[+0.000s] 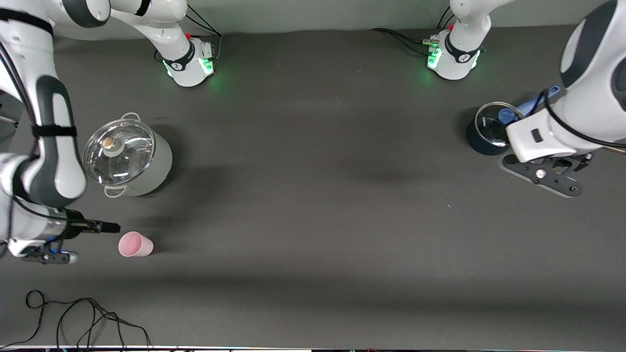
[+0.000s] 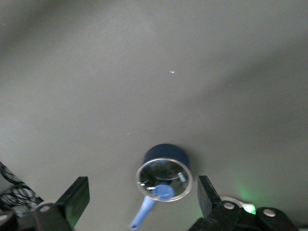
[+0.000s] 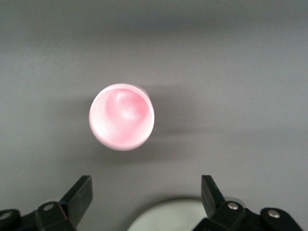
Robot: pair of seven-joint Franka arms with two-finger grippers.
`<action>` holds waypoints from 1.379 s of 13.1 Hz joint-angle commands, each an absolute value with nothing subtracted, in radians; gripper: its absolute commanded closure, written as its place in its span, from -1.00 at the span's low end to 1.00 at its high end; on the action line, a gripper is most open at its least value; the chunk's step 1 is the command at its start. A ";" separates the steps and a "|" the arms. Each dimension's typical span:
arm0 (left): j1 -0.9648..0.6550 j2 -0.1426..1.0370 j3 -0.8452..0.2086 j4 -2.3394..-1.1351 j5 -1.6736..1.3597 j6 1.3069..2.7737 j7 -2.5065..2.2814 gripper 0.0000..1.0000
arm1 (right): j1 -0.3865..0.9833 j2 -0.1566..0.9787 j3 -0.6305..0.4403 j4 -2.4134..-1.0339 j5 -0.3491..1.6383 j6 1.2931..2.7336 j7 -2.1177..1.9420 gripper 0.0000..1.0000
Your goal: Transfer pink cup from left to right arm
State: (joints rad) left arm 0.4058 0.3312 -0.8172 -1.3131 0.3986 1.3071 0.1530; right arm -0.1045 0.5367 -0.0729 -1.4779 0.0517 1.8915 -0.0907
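My right gripper (image 3: pixel 144 202) hangs spread and empty over the table beside the pink cup (image 1: pixel 135 244), which stands upright. My left gripper (image 2: pixel 142 202), also spread and empty, waits over the blue saucepan (image 1: pixel 489 129), well apart from the cup.

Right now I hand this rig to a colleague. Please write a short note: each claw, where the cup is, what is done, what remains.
Left claw: open, empty, above the blue saucepan at the left arm's end of the table.
Right claw: open, empty, up beside the pink cup.
Pink cup: upright on the table at the right arm's end, nearer the front camera than the lidded steel pot.
Done: neither claw holds the cup.
Left: judged from the pictures, only the arms' retreat.
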 commanded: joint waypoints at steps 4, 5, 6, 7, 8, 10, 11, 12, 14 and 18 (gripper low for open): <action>0.271 0.325 -0.610 -1.302 0.325 1.298 0.083 -1.00 | -0.091 0.284 -0.074 -1.505 0.048 1.665 -0.106 -1.00; 0.226 0.324 -0.527 -1.290 0.271 1.295 0.086 -1.00 | -0.091 0.249 -0.074 -1.508 0.048 1.642 -0.103 -1.00; 0.153 0.319 -0.409 -1.270 0.217 1.275 0.089 -1.00 | -0.086 0.215 -0.074 -1.514 0.048 1.629 -0.100 -1.00; 0.056 0.311 -0.284 -1.267 0.178 1.270 0.100 -1.00 | -0.086 0.190 -0.072 -1.517 0.049 1.614 -0.089 -1.00; -0.013 0.292 -0.196 -1.270 0.155 1.282 0.104 -1.00 | -0.084 0.163 -0.071 -1.522 0.049 1.602 -0.068 -1.00; -0.044 0.246 -0.160 -1.333 0.143 1.383 0.104 -1.00 | -0.058 0.097 -0.071 -1.578 0.054 1.608 -0.028 -1.00; -0.046 0.209 -0.147 -1.392 0.141 1.457 0.104 -1.00 | -0.043 0.060 -0.071 -1.615 0.054 1.611 -0.014 -1.00; -0.069 0.174 -0.123 -1.449 0.140 1.504 0.104 -1.00 | -0.037 0.023 -0.071 -1.646 0.055 1.621 -0.012 -1.00; -0.110 0.094 -0.068 -1.584 0.121 1.621 0.104 -1.00 | -0.006 -0.014 -0.071 -1.675 0.060 1.641 0.033 -1.00; -0.110 -0.026 -0.041 -1.810 0.061 1.863 0.106 -1.00 | 0.040 -0.012 -0.074 -1.638 0.048 1.641 0.048 -1.00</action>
